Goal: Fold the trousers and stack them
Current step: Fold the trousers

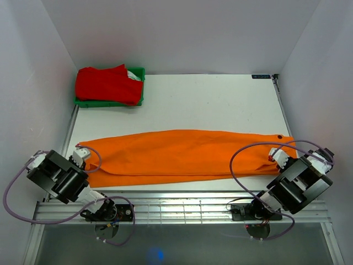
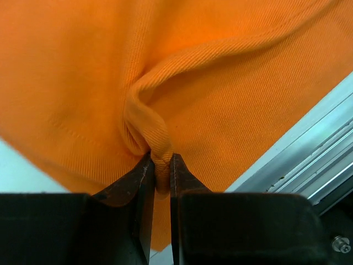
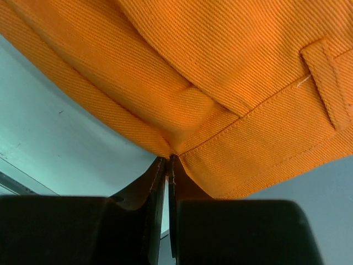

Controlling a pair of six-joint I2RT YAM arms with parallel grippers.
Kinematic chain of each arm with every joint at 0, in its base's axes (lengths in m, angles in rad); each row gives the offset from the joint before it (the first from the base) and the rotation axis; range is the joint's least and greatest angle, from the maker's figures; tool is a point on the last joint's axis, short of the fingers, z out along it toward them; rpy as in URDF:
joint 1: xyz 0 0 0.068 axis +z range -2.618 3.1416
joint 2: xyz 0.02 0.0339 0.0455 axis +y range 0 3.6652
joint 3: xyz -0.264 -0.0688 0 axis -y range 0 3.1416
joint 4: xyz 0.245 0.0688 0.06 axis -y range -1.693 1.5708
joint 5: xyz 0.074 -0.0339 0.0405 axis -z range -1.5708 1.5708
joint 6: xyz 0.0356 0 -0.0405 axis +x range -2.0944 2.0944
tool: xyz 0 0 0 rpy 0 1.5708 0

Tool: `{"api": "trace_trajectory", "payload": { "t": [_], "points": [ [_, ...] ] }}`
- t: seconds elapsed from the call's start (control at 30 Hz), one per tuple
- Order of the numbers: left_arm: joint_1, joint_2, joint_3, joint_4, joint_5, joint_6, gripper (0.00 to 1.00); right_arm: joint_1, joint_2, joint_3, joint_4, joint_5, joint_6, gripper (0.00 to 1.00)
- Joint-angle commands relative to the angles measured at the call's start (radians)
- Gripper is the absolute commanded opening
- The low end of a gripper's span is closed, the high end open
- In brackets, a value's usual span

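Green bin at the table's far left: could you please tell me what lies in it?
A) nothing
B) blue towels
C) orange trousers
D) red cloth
D: red cloth fills the green bin, while the orange trousers lie outside it.

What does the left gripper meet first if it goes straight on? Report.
The orange trousers: the left gripper is shut on a fold of them, and more of that cloth fills the line ahead. Beyond it, I cannot tell.
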Motion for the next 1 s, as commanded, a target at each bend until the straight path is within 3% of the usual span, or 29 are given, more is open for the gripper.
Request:
{"api": "trace_trajectory", "payload": {
  "t": [0.0,0.2,0.23,0.47,0.57,0.73,0.87,0.97],
  "points": [
    [-0.027,0.026,-0.081,0.176,-0.186,0.047,0.0,0.007,0.042,-0.022,0.132,0.116,-0.379,0.08],
    [-0.125,0.134,-0.039,0.352,-0.271,-0.168,0.0,0.061,0.193,0.096,0.181,0.194,-0.151,0.08],
    [-0.169,0.166,-0.023,0.376,-0.274,-0.263,0.0,0.075,0.224,0.114,0.18,0.201,-0.123,0.08],
    [-0.366,0.307,0.212,0.457,-0.231,-0.621,0.0,0.141,0.292,0.191,0.157,0.23,0.031,0.08],
    [-0.375,0.338,0.355,0.417,-0.17,-0.638,0.0,0.142,0.292,0.231,0.109,0.208,0.04,0.08],
    [-0.344,0.318,0.617,0.164,0.006,-0.518,0.0,0.141,0.286,0.271,0.052,0.195,0.051,0.08],
    [-0.301,0.271,0.761,0.111,0.114,-0.474,0.0,0.142,0.281,0.286,0.029,0.181,0.048,0.08],
    [-0.266,0.257,0.801,0.005,0.126,-0.327,0.0,0.139,0.281,0.297,0.025,0.182,0.048,0.08]
  ]
}}
